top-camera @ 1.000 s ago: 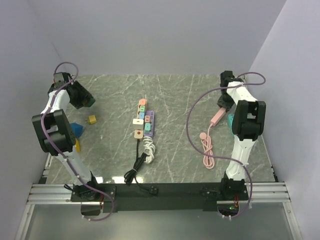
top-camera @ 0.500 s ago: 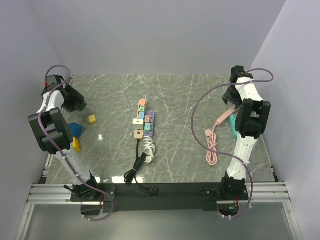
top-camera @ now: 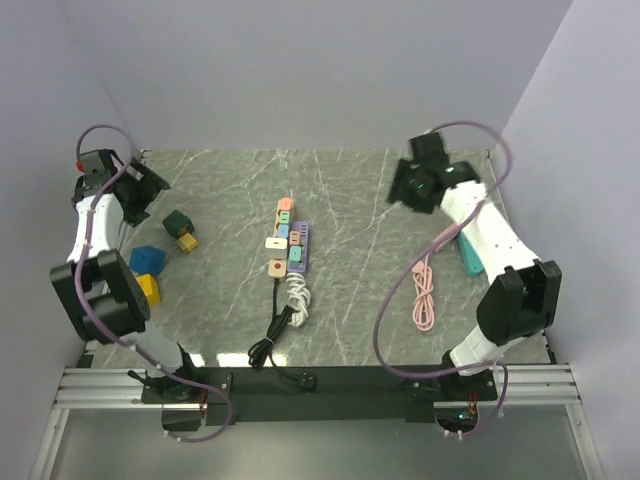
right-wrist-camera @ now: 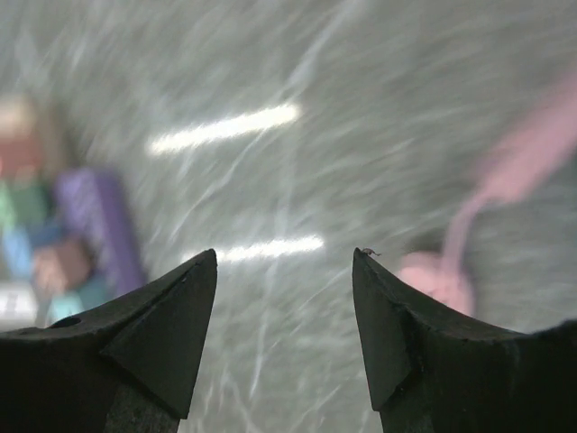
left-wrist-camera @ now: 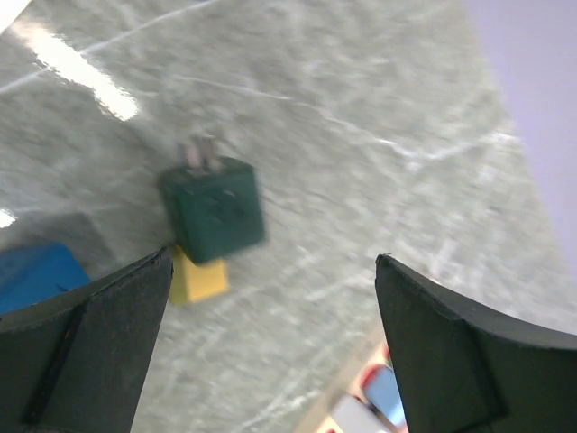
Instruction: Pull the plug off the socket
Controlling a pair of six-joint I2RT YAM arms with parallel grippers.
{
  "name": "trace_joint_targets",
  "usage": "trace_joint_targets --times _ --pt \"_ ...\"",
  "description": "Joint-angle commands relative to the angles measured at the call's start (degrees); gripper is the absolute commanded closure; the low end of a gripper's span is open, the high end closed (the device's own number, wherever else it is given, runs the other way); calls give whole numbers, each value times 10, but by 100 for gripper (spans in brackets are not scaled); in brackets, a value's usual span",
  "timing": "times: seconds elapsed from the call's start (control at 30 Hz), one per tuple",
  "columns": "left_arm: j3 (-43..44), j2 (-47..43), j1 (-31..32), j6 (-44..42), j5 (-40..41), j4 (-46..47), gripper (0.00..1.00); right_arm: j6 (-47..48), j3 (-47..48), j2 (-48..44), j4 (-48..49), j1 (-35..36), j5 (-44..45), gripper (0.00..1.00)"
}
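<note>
Our job is the long purple socket strip (top-camera: 298, 240) with small coloured plugs on it. It lies in the middle of the top view on the grey marble table (top-camera: 350, 200), with more coloured blocks in a row just beside it. Nothing holds the strip down. If we pull a plug, we think the whole strip may lift or slide along with it. The plugs also sit very close together, so a finger may catch the wrong one or two at once. The right wrist view is all smeary, so that arm seems to be moving fast, and it may bump the strip or drag the pink cable (top-camera: 425, 295) lying in the lower right of the top view. The right gripper (right-wrist-camera: 284, 257) has its jaws apart with nothing between them. It reaches up and over toward the middle, well above the table. The left gripper (left-wrist-camera: 272, 263) is spread wide and empty. It hangs at the upper left and looks down at a dark green square plug (left-wrist-camera: 214, 209) lying loose, touching a little yellow cube (left-wrist-camera: 200, 275).
</note>
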State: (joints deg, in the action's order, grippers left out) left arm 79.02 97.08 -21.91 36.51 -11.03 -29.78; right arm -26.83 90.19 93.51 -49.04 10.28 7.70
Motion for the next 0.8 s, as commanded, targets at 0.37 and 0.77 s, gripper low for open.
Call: trace_joint_targets --times 0.37,0.77 --pt "-148 -236 99 34 -112 40 0 -56 -140 10 158 313 -166 34" --pt "-215 -276 120 33 -109 37 1 -84 -126 124 190 402 -138 34"
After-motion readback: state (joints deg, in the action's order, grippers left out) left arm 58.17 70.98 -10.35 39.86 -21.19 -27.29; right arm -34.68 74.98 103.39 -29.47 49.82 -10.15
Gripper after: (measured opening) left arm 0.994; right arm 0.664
